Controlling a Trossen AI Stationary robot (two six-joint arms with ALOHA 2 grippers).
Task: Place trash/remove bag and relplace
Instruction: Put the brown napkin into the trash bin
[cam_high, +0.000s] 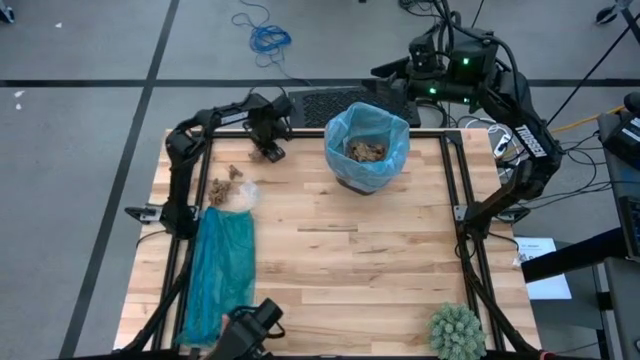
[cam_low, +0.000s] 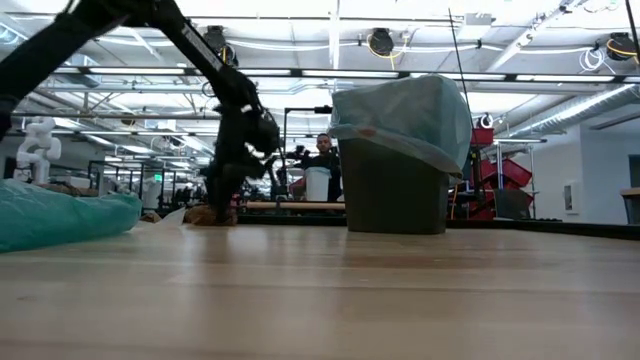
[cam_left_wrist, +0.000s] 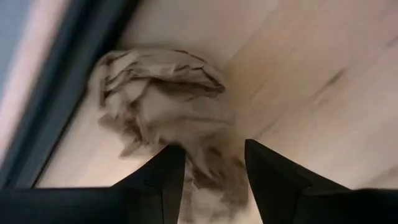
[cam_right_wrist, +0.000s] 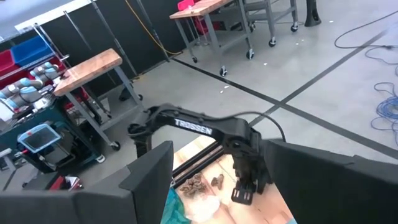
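A crumpled brown paper scrap of trash (cam_left_wrist: 161, 93) lies on the wooden table near its far left corner, close to the black frame rail (cam_left_wrist: 59, 99). My left gripper (cam_left_wrist: 214, 177) points down over it, open, with one finger on each side of the scrap's near part. Two more brown scraps (cam_high: 225, 183) and a white wad (cam_high: 243, 197) lie by the left edge. The dark bin (cam_low: 395, 190) stands at the far middle, lined with the pale blue bag (cam_high: 392, 150), with brown scraps (cam_high: 366, 150) inside. My right gripper (cam_right_wrist: 214, 186) hangs open, high above the far right, holding nothing. My left gripper comes at the brown scrap from above, its open fingers (cam_left_wrist: 165, 177) on either side of the scrap's near edge (cam_left_wrist: 208, 155). The scrap lies flat on the table. Whether the fingers touch it, I cannot tell.
A teal-green plastic bag (cam_high: 220, 265) lies along the table's left side. A spiky green ball (cam_high: 457, 330) sits at the near right corner. Bare wood (cam_high: 380, 260) fills the middle and right. A person shows in the room beyond the table.
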